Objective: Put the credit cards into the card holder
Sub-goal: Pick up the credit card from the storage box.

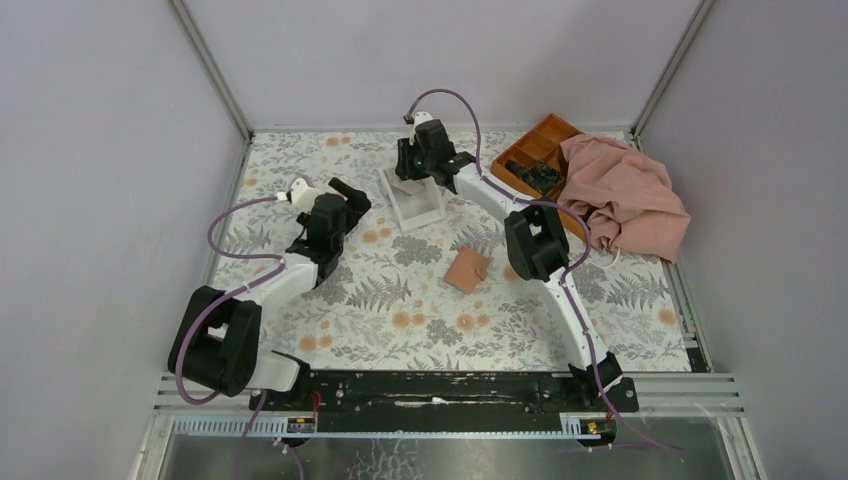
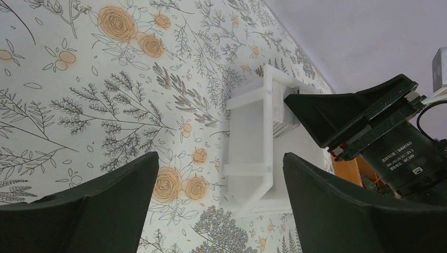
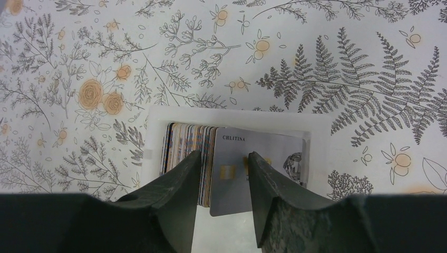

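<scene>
The credit cards (image 3: 187,145) stand on edge as a stack in a white box (image 3: 321,158). One grey card (image 3: 263,150) leans flat against the stack. My right gripper (image 3: 224,171) is partly open just above them, with its fingers either side of the stack's right end and the grey card. In the top view it (image 1: 424,172) hovers over the box (image 1: 412,203). The card holder (image 1: 467,269) is a tan wallet lying on the floral table, right of centre. My left gripper (image 1: 347,192) is open and empty, left of the box. Its wrist view (image 2: 220,161) faces the box (image 2: 253,142).
An orange compartment tray (image 1: 533,152) with small dark parts stands at the back right. A pink cloth (image 1: 627,195) partly covers it. The enclosure walls meet the table at the left, back and right. The right gripper's body (image 2: 379,126) shows in the left wrist view.
</scene>
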`<move>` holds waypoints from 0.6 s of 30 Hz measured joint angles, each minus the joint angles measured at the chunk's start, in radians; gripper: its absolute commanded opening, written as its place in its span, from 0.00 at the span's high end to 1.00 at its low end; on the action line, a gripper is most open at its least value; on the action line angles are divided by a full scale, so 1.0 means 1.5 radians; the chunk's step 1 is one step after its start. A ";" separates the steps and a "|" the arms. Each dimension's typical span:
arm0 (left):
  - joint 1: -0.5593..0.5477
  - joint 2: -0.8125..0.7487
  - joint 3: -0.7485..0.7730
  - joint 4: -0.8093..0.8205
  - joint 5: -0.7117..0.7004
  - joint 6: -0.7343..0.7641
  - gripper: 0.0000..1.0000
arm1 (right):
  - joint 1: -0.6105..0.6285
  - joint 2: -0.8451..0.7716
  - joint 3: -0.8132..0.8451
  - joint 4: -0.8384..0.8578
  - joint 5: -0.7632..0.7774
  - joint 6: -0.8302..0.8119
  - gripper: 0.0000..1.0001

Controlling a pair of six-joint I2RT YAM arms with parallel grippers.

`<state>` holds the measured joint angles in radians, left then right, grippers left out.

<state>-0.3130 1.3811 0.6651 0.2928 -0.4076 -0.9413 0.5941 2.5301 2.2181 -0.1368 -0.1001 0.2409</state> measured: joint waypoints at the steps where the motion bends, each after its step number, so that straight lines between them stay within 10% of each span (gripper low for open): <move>1: 0.000 0.000 0.000 0.000 0.000 0.000 0.05 | 0.000 -0.001 -0.001 0.000 0.000 0.000 0.56; 18: 0.000 0.000 0.000 0.000 0.004 -0.002 0.05 | 0.000 -0.011 -0.010 -0.003 -0.005 0.005 0.68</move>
<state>-0.3130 1.3811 0.6651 0.2928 -0.4023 -0.9447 0.5938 2.5134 2.2024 -0.1417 -0.1081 0.2481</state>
